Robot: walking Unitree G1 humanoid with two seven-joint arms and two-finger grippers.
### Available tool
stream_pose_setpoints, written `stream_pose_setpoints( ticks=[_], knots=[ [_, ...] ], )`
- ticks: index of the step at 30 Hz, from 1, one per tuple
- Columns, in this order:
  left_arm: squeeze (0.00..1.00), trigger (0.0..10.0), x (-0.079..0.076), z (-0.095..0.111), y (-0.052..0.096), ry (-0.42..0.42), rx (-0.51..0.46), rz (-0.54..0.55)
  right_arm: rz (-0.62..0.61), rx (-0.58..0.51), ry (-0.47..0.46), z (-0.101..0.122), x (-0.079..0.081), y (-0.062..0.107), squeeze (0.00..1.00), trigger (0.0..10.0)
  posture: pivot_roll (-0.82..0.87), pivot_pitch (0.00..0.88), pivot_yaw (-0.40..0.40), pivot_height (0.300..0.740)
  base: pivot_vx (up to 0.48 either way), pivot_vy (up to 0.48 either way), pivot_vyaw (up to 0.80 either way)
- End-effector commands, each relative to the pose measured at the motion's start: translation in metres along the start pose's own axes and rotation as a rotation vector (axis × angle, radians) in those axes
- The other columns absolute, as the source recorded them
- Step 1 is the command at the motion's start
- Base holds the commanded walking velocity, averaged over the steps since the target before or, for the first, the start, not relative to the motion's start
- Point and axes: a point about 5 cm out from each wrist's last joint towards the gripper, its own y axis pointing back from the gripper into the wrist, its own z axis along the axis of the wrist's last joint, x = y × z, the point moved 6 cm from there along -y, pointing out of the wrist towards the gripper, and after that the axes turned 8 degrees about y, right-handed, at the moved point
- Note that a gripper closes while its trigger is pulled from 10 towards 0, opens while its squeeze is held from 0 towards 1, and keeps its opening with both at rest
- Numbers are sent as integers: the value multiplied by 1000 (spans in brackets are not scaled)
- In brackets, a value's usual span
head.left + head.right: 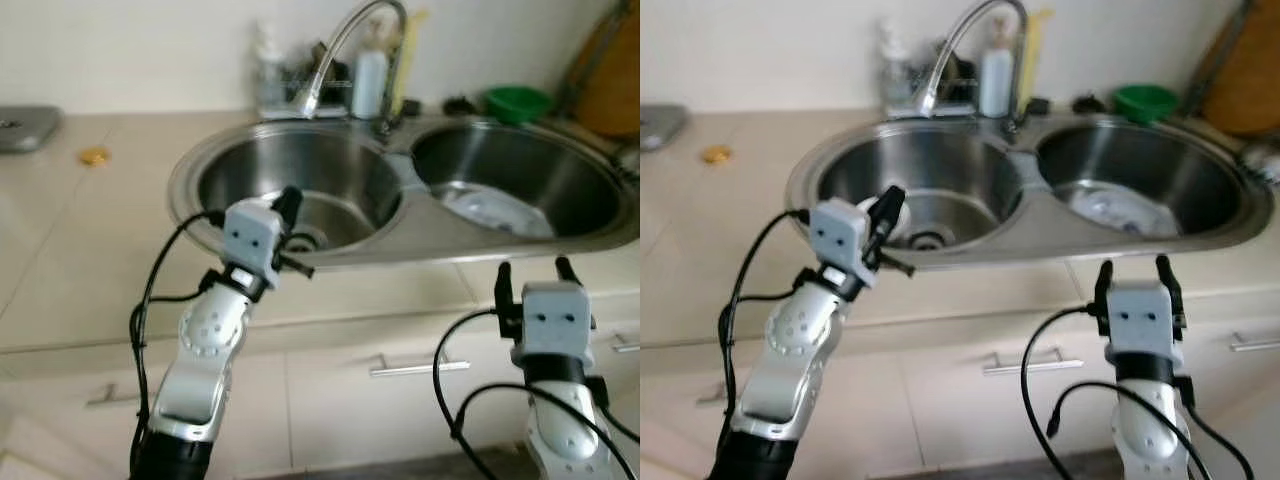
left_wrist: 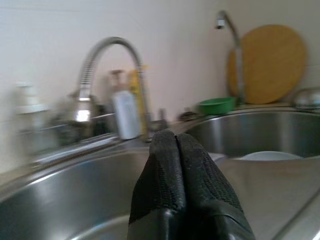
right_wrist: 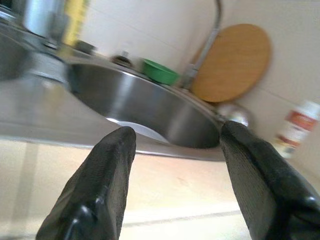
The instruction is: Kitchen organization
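Over the front rim of the double sink (image 1: 200,160), in the head views, the left gripper (image 1: 290,205) reaches forward on a raised, bent arm, fingers pressed together and holding nothing. The right gripper (image 1: 537,272) points forward at the counter edge, fingers spread and empty. A white plate (image 1: 495,212) lies in the right basin. In the left wrist view, the closed fingers (image 2: 172,175) point toward the faucet (image 2: 107,55). In the right wrist view, the parted fingertips (image 3: 117,155) frame the right basin, a green bowl (image 3: 160,71) and a round wooden board (image 3: 232,62).
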Motion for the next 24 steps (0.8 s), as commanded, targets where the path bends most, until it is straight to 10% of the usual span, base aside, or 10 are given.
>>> stream_pose_setpoints(
  ticks=[1,14,24],
  knots=[
    [0,10000,-2,3,-2,-11,-12,-17,-17,-55,28,13,-6,1,0,10000,59,0,-31,740,0,0,-800],
    [0,10000,-4,3,-3,-27,-9,-30,-23,-76,67,15,-3,-5,0,10000,64,0,-35,740,0,0,-800],
    [0,10000,-5,3,-3,-22,-5,-31,14,-154,127,25,12,-16,0,10000,65,0,-28,740,0,0,0]
  ],
)
